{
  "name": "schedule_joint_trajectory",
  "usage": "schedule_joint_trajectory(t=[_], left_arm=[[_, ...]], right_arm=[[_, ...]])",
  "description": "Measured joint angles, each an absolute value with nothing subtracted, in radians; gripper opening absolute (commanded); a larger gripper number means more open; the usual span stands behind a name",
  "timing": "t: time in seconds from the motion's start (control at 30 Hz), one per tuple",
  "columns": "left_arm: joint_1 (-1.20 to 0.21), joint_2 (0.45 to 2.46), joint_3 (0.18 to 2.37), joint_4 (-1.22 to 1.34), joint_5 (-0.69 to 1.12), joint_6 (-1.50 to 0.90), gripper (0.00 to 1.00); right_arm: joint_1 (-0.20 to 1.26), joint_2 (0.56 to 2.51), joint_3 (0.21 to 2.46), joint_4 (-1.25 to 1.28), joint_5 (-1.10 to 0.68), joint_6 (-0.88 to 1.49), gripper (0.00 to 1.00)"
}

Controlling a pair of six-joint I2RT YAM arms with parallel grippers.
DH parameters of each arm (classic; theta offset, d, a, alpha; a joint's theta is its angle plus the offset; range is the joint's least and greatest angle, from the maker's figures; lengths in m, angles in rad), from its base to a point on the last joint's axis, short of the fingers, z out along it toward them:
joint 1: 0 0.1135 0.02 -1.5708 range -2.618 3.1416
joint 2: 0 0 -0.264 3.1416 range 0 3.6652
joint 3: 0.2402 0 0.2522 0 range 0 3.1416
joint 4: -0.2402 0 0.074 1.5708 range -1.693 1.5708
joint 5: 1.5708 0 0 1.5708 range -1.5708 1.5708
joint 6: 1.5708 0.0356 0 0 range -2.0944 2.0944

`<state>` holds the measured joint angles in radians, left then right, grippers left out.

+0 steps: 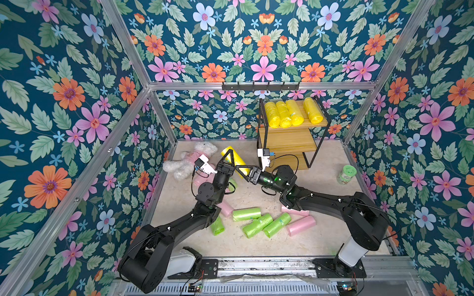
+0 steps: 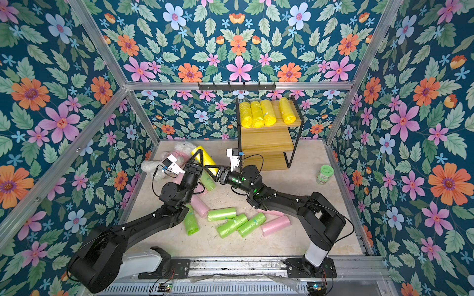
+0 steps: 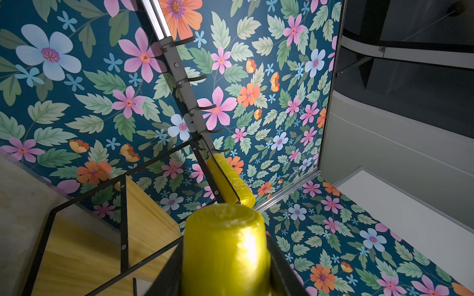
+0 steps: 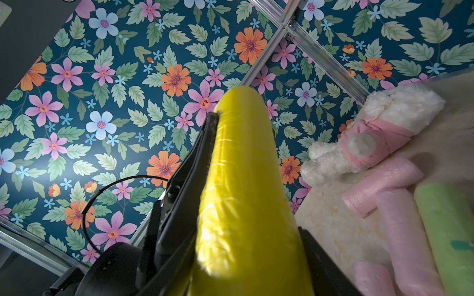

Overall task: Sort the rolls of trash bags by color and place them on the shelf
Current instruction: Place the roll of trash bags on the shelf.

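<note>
A yellow roll (image 1: 236, 158) (image 2: 206, 158) hangs above the table's back middle, held by my left gripper. My left gripper (image 1: 229, 154) (image 3: 225, 258) is shut on it, the roll (image 3: 225, 251) filling the space between its fingers. My right gripper (image 1: 243, 170) (image 4: 246, 246) is closing on the same roll's (image 4: 243, 184) nearer end. The shelf (image 1: 289, 139) stands at the back right, with several yellow rolls (image 1: 284, 114) lying on its top board. Green rolls (image 1: 259, 221) and pink rolls (image 1: 300, 225) lie scattered on the table below the arms.
A white plush toy in pink (image 1: 189, 159) lies at the back left, just behind the left gripper. A green-lidded jar (image 1: 346, 174) stands near the right wall. A black hook rail (image 1: 260, 85) runs along the back wall above the shelf.
</note>
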<state>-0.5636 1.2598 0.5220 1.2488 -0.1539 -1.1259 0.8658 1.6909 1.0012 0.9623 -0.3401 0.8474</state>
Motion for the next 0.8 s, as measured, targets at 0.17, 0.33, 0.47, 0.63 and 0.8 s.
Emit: schedule_joint_trajectory(t=[0.17, 0.33, 0.47, 0.63, 0.8], left_arm=[[-0.564, 1.258, 0.518, 1.253, -0.154, -1.138, 0.34], [-0.567, 1.251, 0.513, 1.264, -0.131, -1.148, 0.46], [-0.566, 1.248, 0.509, 1.254, -0.127, -1.144, 0.64], [-0.564, 1.216, 0.510, 1.195, -0.155, -1.106, 0.79], [-0.563, 1.166, 0.542, 1.091, -0.133, -1.025, 0.83]], right_arm=[[0.862, 1.676, 0.997, 0.951, -0.342, 0.842, 0.43], [0.847, 1.626, 0.984, 0.892, -0.366, 0.815, 0.39], [0.827, 1.593, 0.984, 0.840, -0.380, 0.805, 0.38], [0.779, 1.525, 0.984, 0.779, -0.350, 0.758, 0.37], [0.734, 1.443, 0.996, 0.661, -0.331, 0.685, 0.36]])
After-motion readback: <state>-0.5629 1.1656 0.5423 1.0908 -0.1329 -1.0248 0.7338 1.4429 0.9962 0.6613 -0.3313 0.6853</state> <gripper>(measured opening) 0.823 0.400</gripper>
